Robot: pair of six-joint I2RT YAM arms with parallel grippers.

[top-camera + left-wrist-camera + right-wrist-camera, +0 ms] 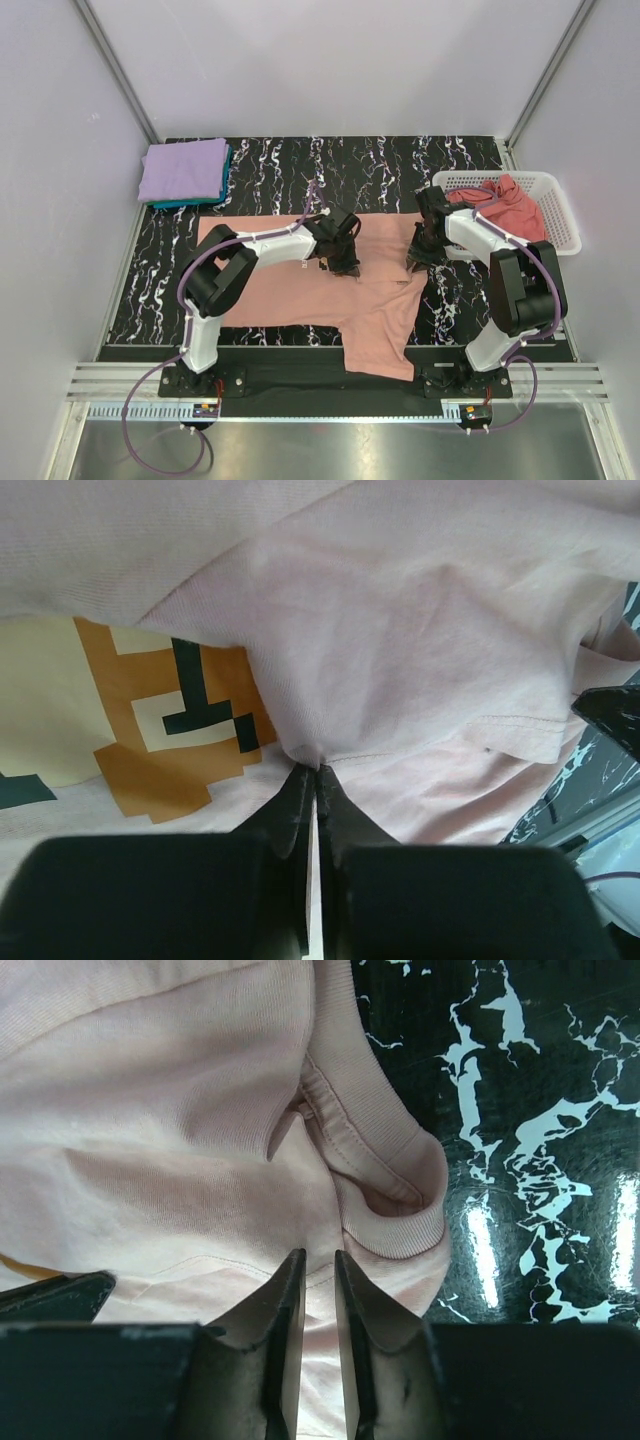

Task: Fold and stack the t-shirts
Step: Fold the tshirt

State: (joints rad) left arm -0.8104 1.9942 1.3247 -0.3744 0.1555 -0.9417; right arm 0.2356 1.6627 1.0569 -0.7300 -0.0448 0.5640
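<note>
A salmon-pink t-shirt (pixel 270 290) lies spread across the table, with one part hanging over the front edge. My left gripper (pixel 340 262) is shut on a pinched fold of it (pixel 318 768), just beside the orange cartoon print (pixel 170 730). My right gripper (pixel 417 258) sits at the shirt's right edge. Its jaws (pixel 318 1253) stand a narrow gap apart with the tips on the cloth next to the ribbed collar (pixel 400 1210). A lavender t-shirt (pixel 183 168) lies folded on a teal one (pixel 188 204) at the back left.
A white lattice basket (pixel 560 215) at the right holds a crumpled rose-pink t-shirt (pixel 505 205). The black marbled table (pixel 400 170) is ringed by pale walls. The right arm's elbow is close to the basket.
</note>
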